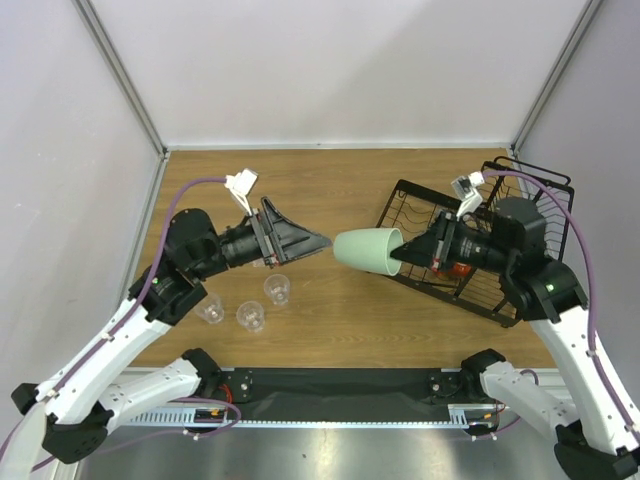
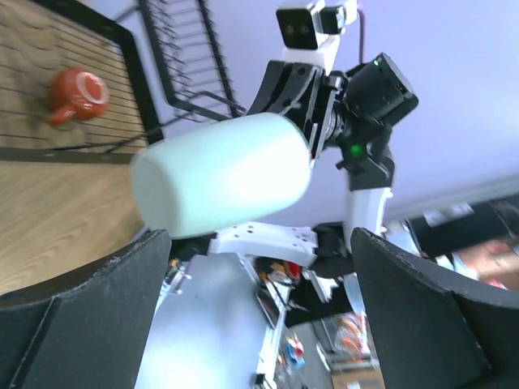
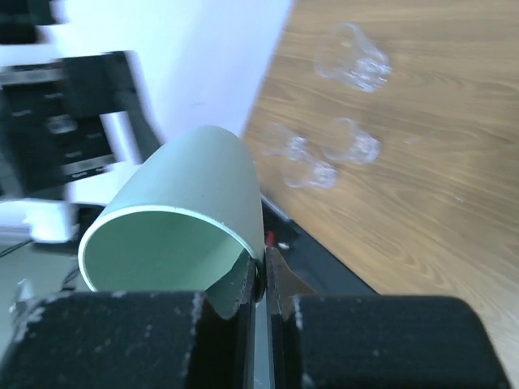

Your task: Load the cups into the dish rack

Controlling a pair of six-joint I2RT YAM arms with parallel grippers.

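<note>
Mint-green cup (image 1: 366, 250) pinched at rim by right fingers (image 3: 373, 340); axis level, base away from dish rack (image 1: 410, 200), toward spread left fingers (image 2: 81, 324).

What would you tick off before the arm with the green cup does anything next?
1. Grip: right gripper shut on the rim of the mint-green cup: ok.
2. Other arm: left gripper open, not touching the cup: ok.
3. Cup above the dish rack: not ok, it hangs mostly beside it.
4. Room in the rack: ok, only a red mug shows inside.
5. Path: clear tumblers near the left arm, out of the way: ok.
</note>
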